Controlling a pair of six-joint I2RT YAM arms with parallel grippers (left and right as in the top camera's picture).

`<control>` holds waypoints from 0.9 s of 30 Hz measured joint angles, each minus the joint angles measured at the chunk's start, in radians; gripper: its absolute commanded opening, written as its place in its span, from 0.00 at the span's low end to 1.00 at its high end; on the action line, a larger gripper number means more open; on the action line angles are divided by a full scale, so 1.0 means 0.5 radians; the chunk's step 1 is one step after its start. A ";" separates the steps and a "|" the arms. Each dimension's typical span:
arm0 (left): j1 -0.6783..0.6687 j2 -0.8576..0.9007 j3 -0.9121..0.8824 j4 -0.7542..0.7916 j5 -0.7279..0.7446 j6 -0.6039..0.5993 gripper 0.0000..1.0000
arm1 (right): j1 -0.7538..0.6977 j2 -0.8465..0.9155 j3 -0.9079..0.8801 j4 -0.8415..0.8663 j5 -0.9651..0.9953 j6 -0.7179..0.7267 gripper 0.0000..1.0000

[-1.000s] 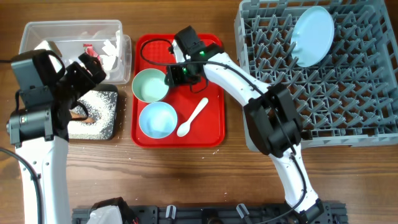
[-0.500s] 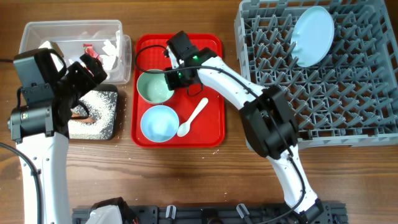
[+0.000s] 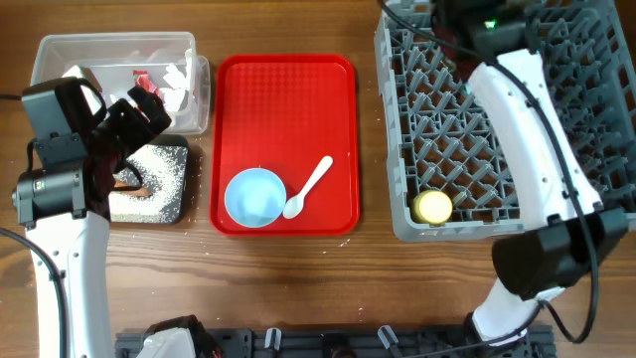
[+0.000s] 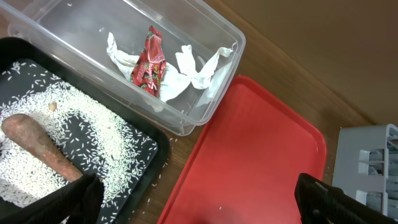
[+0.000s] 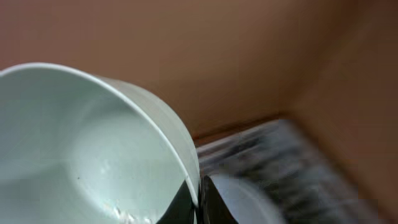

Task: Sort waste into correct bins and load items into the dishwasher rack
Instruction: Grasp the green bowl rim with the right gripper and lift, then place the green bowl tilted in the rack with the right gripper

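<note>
The right gripper [image 5: 198, 196] is pinched tight on the rim of the whitish bowl [image 5: 74, 155], held up near the far edge of the rack [image 3: 447, 149]. The left gripper [image 4: 205, 202] hangs wide open and empty, well above the black tray [image 4: 140, 149] and the tub [image 4: 211, 106].

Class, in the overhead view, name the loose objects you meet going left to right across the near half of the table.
Shallow black rectangular tray → light blue round bowl → white plastic spoon → small yellow cup.

Whitish bowl [image 5: 62, 155], red tray [image 3: 286, 109], grey rack [image 3: 427, 129]
</note>
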 measured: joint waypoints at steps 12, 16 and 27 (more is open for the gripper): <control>0.000 0.000 0.000 0.000 -0.006 0.000 1.00 | -0.037 0.479 -0.042 0.221 0.377 -0.838 0.04; 0.000 0.000 0.000 0.000 -0.006 0.000 1.00 | -0.037 0.653 -0.052 0.184 0.408 -1.020 0.04; 0.000 0.000 0.000 0.000 -0.007 0.000 1.00 | 0.103 0.686 -0.060 -0.034 0.362 -1.053 0.04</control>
